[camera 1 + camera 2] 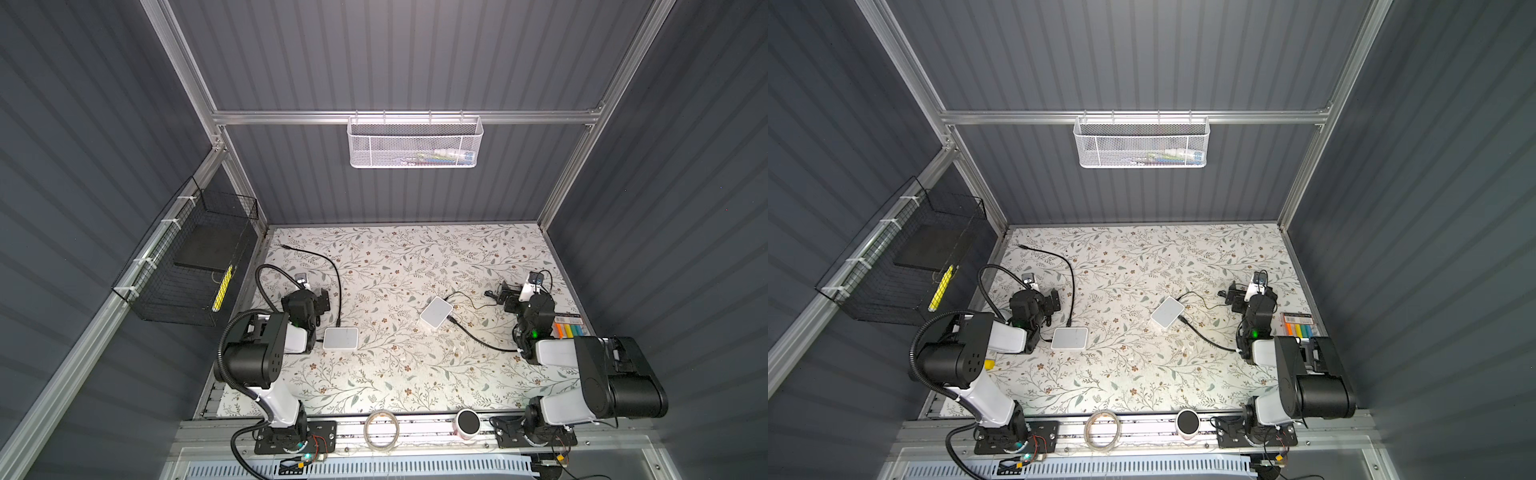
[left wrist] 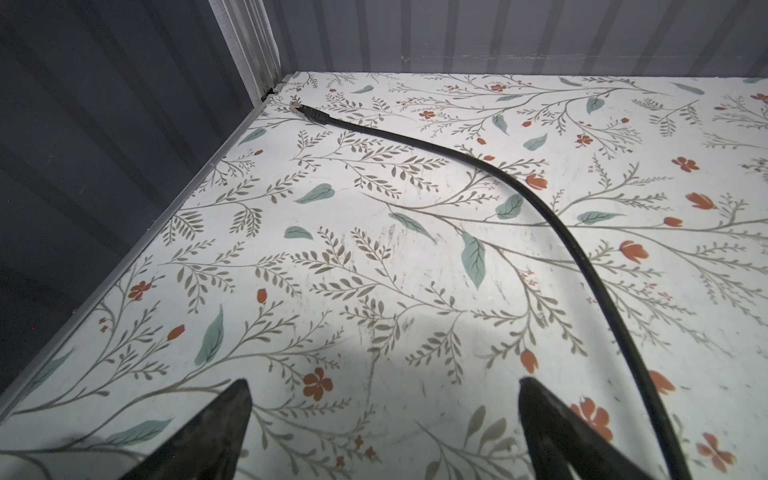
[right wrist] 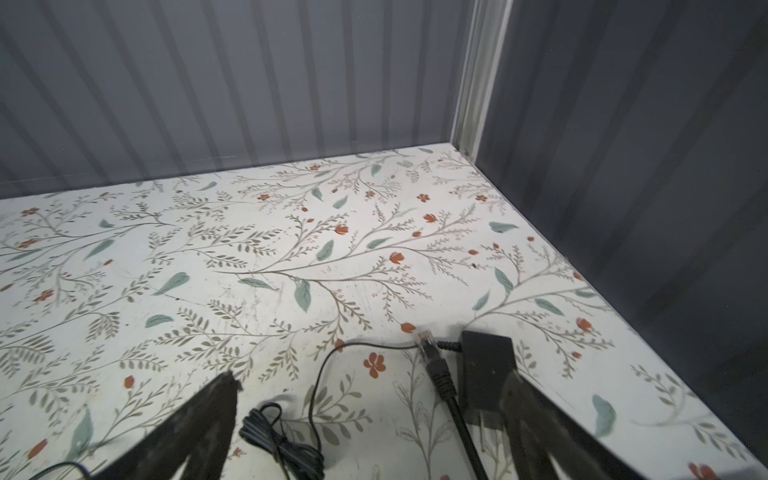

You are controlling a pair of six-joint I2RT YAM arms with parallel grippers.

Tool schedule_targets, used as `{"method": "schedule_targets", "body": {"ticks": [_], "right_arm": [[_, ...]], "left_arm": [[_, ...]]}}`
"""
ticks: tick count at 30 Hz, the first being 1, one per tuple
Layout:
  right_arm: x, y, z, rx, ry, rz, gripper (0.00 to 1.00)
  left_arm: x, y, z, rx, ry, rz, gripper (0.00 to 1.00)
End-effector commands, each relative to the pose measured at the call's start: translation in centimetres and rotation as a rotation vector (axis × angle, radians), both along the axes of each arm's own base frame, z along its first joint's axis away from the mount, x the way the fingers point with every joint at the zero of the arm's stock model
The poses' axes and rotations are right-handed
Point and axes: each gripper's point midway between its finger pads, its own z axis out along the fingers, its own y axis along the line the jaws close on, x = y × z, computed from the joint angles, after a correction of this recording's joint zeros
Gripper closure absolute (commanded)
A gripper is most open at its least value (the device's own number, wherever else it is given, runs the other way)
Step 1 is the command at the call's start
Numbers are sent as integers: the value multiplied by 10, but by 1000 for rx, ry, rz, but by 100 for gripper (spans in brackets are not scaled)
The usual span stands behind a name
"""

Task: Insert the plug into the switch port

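Two white switch boxes lie on the floral table, one beside my left arm and one mid-table. A black cable runs from the left box's far edge to a plug by the far left corner. A second black cable leaves the middle box and passes under my right arm. Its clear-tipped plug lies loose between my right gripper's fingers, beside a black power adapter. My right gripper is open and empty. My left gripper is open over bare table.
A bundled thin cord lies by the right gripper. A highlighter pack sits at the right edge. A tape roll and a white cup stand on the front rail. Wire baskets hang on the left and back walls.
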Motion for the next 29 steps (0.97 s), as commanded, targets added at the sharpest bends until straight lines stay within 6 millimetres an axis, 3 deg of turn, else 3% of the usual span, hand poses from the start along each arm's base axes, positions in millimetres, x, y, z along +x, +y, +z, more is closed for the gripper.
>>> {"method": "schedule_targets", "body": {"ticks": [1, 2, 4, 6, 8, 9, 13, 20, 29], "right_arm": [[-22, 11, 13, -13, -122, 60, 1], [-33, -14, 19, 25, -182, -93, 1], [-31, -33, 17, 101, -185, -141, 1], [-24, -11, 15, 69, -146, -7, 1], [-16, 44, 14, -18, -119, 303, 1], [-16, 46, 13, -37, -109, 298, 1], [-13, -13, 14, 33, -114, -63, 1], [8, -10, 2, 38, 31, -43, 1], [9, -9, 3, 48, 18, -21, 1]], "left_arm": [[5, -3, 4, 9, -16, -17, 0], [5, -3, 4, 9, -16, -17, 0], [5, -3, 4, 8, -17, -18, 0], [5, -3, 4, 8, -16, -17, 0], [5, -3, 4, 8, -17, -17, 0], [5, -3, 4, 9, -16, -18, 0], [5, -3, 4, 8, -17, -18, 0], [5, -3, 4, 9, -16, -17, 0], [5, -3, 4, 8, -17, -17, 0]]}}
